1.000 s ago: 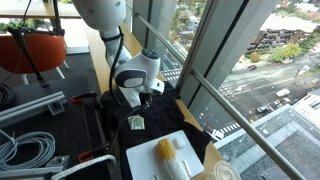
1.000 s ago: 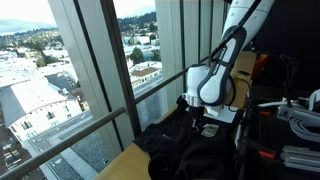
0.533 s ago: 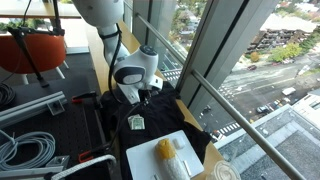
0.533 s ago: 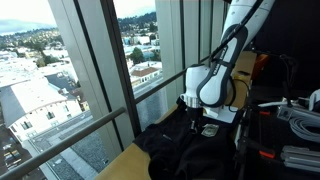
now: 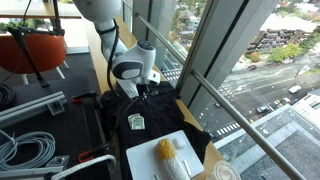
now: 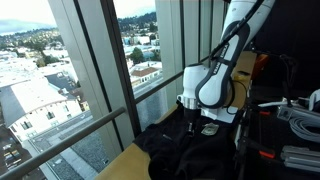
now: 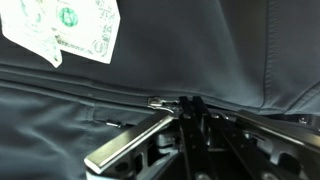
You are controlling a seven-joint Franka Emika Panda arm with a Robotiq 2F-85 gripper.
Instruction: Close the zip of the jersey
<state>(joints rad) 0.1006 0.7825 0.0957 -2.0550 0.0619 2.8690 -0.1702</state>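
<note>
- One claw (image 7: pixel 188 108), jaws drawn narrow, tips pinched together right on the zip (image 7: pixel 158 100); a small silver pull tab pokes out just beside the tips.
- Two fingers show in the wrist view: both black, side by side, with bright metal bars on either side.
- One zip, a thin dark line running across the black cloth in the wrist view; it cannot be made out in either exterior view.
- One jersey (image 5: pixel 152 132), black and rumpled, spread on the worktop (image 5: pixel 188 110) under the claw (image 5: pixel 143 93); it also fills the wrist view (image 7: pixel 200 50).
- Pale paper money (image 7: pixel 70 25) with greenish print, near the claw but apart from it; it sits on the chest of the jersey in an exterior view (image 5: pixel 136 122).
- In an exterior view the claw (image 6: pixel 190 122) points down onto the jersey (image 6: pixel 190 155), next to the window glass.
- One white tray (image 5: pixel 145 166) lying on the near part of the jersey, holding a few things: one yellow, the others pale.
- One coil of grey cables (image 5: pixel 22 150) well apart from the jersey.
- One orange chair (image 5: pixel 35 50) behind the arm.
</note>
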